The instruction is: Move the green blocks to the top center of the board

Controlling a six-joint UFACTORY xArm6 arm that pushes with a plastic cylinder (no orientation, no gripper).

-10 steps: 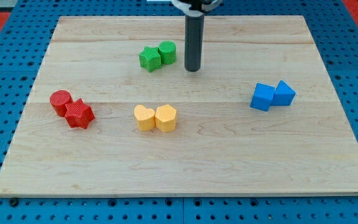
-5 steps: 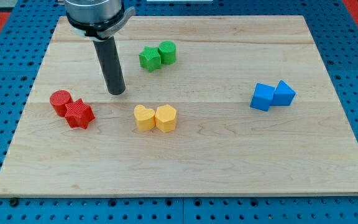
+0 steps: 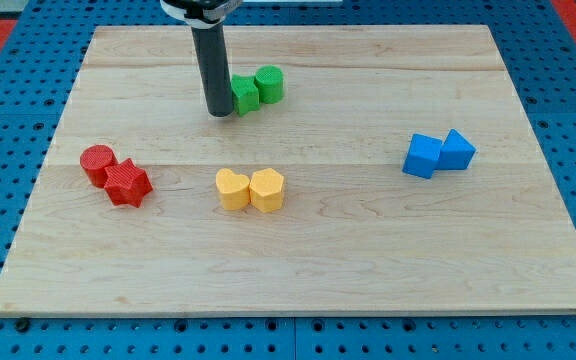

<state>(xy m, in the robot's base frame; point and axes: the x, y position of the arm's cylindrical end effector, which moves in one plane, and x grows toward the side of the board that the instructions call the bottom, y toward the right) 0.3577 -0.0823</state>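
Note:
Two green blocks sit side by side in the upper middle of the wooden board (image 3: 368, 260): a green star-shaped block (image 3: 245, 95) on the left and a green cylinder (image 3: 269, 84) on the right, touching each other. My tip (image 3: 220, 113) rests on the board right at the left side of the green star block, and the rod partly hides that block's left edge. I cannot tell for sure whether the tip touches it.
A red cylinder (image 3: 96, 163) and a red star block (image 3: 127, 184) lie at the view's left. Two yellow blocks (image 3: 250, 189) sit at the centre. A blue cube (image 3: 422, 156) and a blue wedge-like block (image 3: 457, 149) lie at the right.
My tip swung from right of the green blocks to the left side of the board, then back up-right against the green star block's left side. The blocks have barely moved.

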